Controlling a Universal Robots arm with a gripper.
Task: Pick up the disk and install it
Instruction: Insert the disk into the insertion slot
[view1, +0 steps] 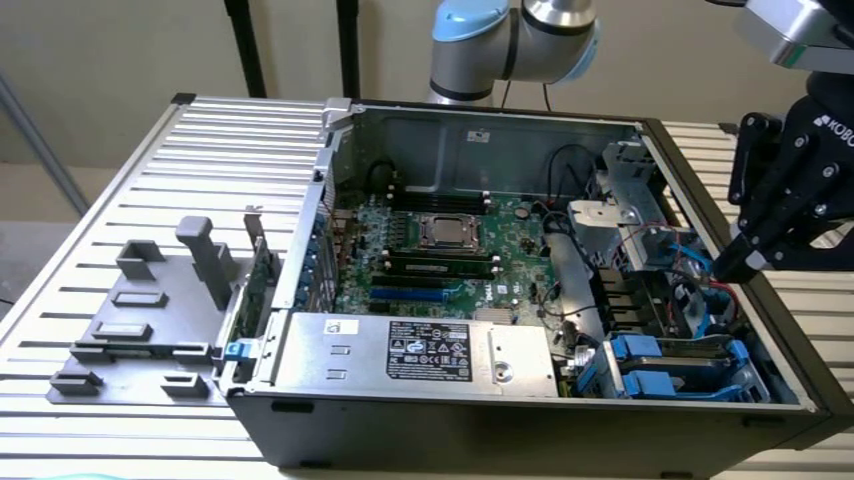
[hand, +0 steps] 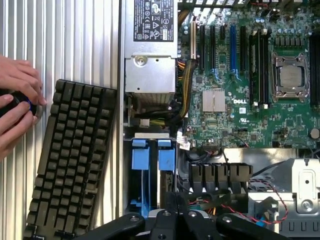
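nearest me, in the lower right of the exterior view, the disk (view1: 657, 383) sits in the corner bay of the open case (view1: 534, 430). its blue rails show, just beside the silver power-supply box (view1: 414, 350). at lower left a grey fixture (view1: 147, 310) stands on the table (view1: 120, 200). the gripper (view1: 738, 262) hangs over the bay at the right edge, fingers pressed together on nothing i can see. further back lies the motherboard (view1: 441, 240).

We counted one open computer case (view1: 441, 430), one power-supply box (view1: 414, 350), one keyboard (hand: 70, 160), one grey fixture (view1: 147, 300), one gripper (view1: 738, 265), two hands (hand: 19, 80), two blue carrier tabs (hand: 139, 156).
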